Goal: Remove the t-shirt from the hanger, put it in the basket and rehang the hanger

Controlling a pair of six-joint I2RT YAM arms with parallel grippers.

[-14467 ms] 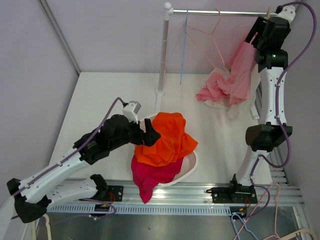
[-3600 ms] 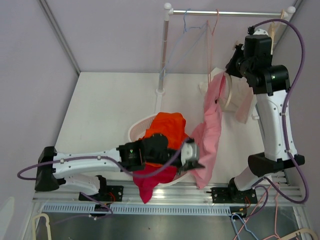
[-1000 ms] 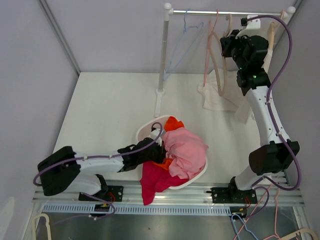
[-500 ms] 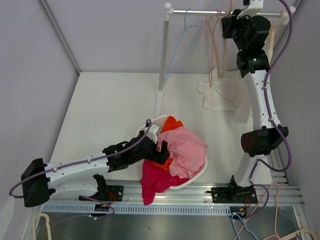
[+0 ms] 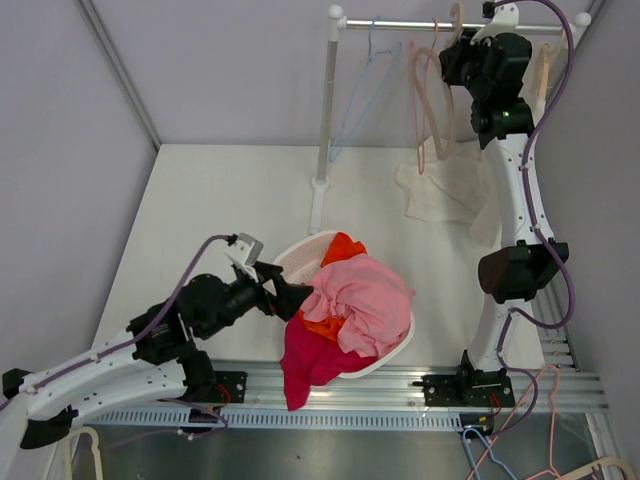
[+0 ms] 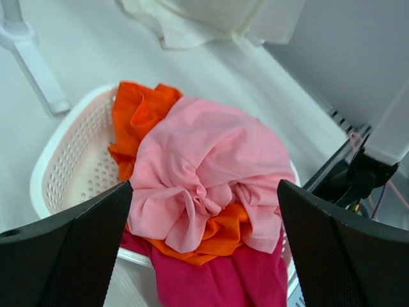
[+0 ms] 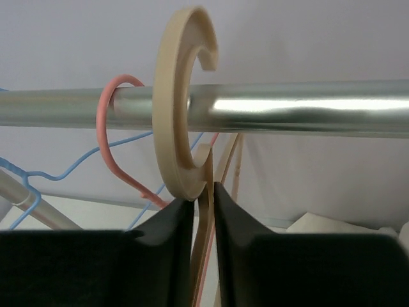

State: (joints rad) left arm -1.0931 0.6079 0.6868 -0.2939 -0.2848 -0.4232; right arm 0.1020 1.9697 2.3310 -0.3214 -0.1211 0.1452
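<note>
The pink t-shirt point(image 5: 362, 300) point(image 6: 211, 160) lies crumpled on top of the clothes in the white basket point(image 5: 395, 345) point(image 6: 57, 160), off any hanger. My left gripper point(image 5: 283, 297) point(image 6: 204, 188) hovers just left of the basket, jaws wide open and empty, pointing at the t-shirt. The beige hanger point(image 7: 172, 115) point(image 5: 449, 95) is bare and hooked over the metal rail point(image 7: 287, 109) point(image 5: 400, 25). My right gripper point(image 7: 203, 192) point(image 5: 455, 55) is up at the rail, its fingers pressed against both sides of the hanger's neck just below the hook.
An orange garment point(image 6: 137, 112) and a magenta one point(image 6: 217, 281) lie under the t-shirt. A pink hanger point(image 7: 108, 121) point(image 5: 418, 90) and a blue one point(image 7: 38, 173) point(image 5: 360, 90) hang on the rail. White cloth point(image 5: 440, 190) lies under the rack; its post point(image 5: 325, 110) stands at the back centre.
My left gripper let go of the pink t-shirt, opened wide and drew back to the left of the basket. The right gripper rose to the rail with the beige hanger.
</note>
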